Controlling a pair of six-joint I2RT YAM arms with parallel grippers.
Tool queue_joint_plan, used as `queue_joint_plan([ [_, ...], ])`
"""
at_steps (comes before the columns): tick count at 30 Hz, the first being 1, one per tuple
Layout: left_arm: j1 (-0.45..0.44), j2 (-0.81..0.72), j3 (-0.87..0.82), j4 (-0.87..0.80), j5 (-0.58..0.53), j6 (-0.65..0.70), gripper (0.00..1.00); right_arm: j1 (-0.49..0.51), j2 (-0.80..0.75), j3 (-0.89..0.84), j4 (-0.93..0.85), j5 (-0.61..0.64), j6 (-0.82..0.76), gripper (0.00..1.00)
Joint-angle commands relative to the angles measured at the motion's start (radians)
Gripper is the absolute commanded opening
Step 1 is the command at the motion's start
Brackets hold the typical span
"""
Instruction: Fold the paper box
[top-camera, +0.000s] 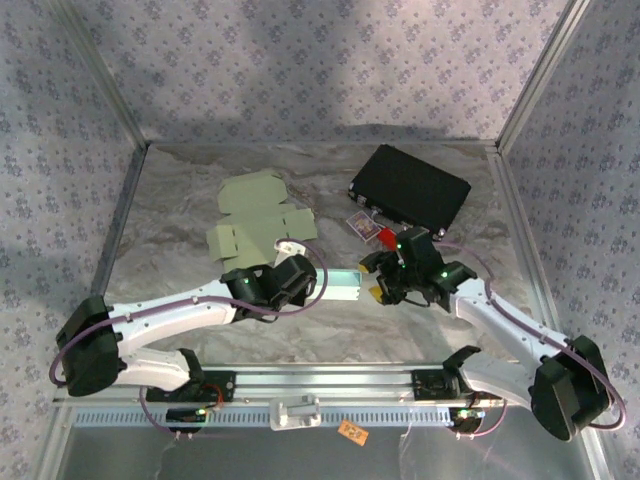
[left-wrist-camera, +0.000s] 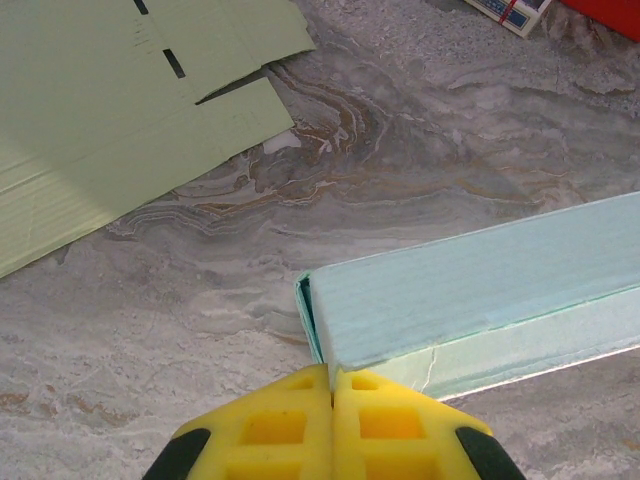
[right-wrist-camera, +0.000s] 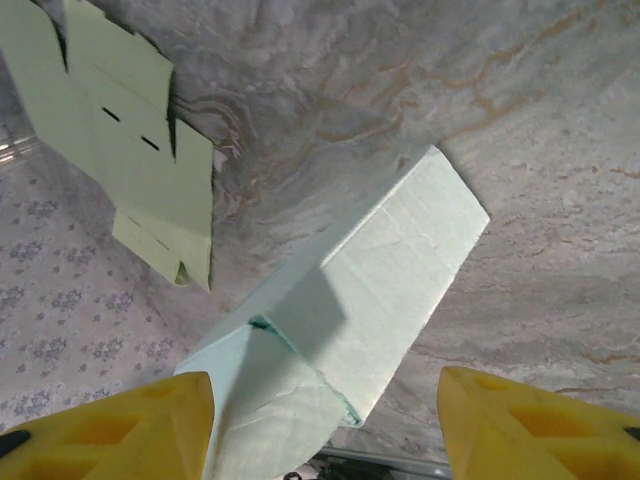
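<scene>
From above, I see the left arm stretched low, left pincer (top-camera: 322, 284) at one end of the box (top-camera: 345, 287). The right arm bends inward, right pincer (top-camera: 385, 290) at the other end. Left wrist: the pincer is pressed shut, tips touching the box just ahead. Right wrist: the pincer stands wide, box end between its fingers (right-wrist-camera: 110, 425), green sheet (right-wrist-camera: 130, 140) beyond.

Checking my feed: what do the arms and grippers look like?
Both the left arm and right arm have white links with black joints and mauve cables looping along them. Small green lights glow on the right wrist. The left gripper and right gripper have yellow fingers with square pockets and black bases.
</scene>
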Motion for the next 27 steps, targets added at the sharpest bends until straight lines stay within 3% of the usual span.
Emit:
queue_joint_plan([
  [1, -0.007, 0.001, -0.006, -0.012, 0.006, -0.017, 0.0, 0.005, 0.02, -0.008, 0.014, -0.031, 0.039, 0.6],
  [7, -0.007, 0.015, 0.013, -0.026, 0.021, -0.012, 0.0, 0.009, 0.065, 0.02, 0.022, -0.046, 0.032, 0.51],
  [13, -0.007, 0.029, 0.029, -0.045, 0.035, -0.027, 0.0, 0.016, 0.037, 0.029, -0.018, -0.02, 0.042, 0.49],
  [21, -0.008, 0.026, 0.026, -0.042, 0.019, -0.055, 0.0, 0.004, -0.072, 0.014, -0.029, 0.001, 0.102, 0.63],
  [27, -0.009, 0.021, 0.006, -0.014, 0.012, -0.082, 0.0, 0.058, -0.105, -0.065, 0.116, 0.034, 0.282, 0.69],
])
